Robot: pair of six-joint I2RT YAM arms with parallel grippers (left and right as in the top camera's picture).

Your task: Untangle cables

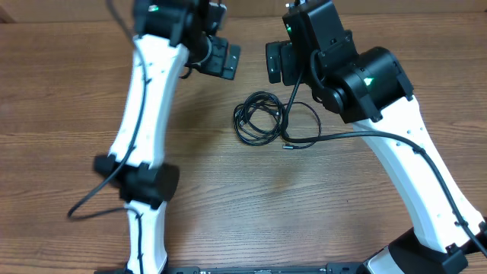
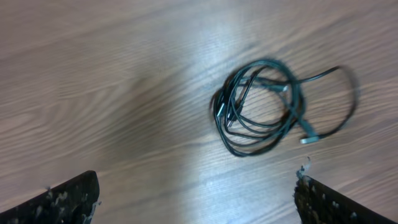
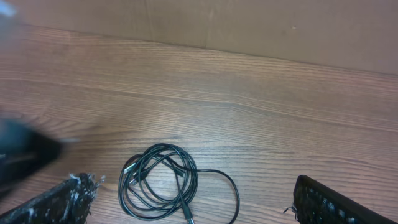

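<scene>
Two white and black robot arms are reaching over a wooden desk [image 1: 228, 205], one from the near left corner and one from the near right corner.

One tangle of thin black cables [image 1: 259, 118] is lying flat on the wood, about midway between the left and right edges and closer to the far edge than the near one. The cords are coiling over each other in several overlapping loops, so how many separate cables make up the tangle cannot be told. One longer loop is trailing out toward the right edge, and one small silvery plug [image 1: 288, 146] is resting on the wood at the near side of the tangle.

The left gripper [image 1: 221, 59] is hovering just beyond the tangle, toward the far left. Its two fingers [image 2: 68, 199] are standing wide apart, gripping nothing and touching nothing.

The right gripper [image 1: 280, 61] is hovering toward the far edge, just right of the tangle. Its two fingers [image 3: 339, 202] are also spread wide, empty, with the cables lying below and clear of them.
</scene>
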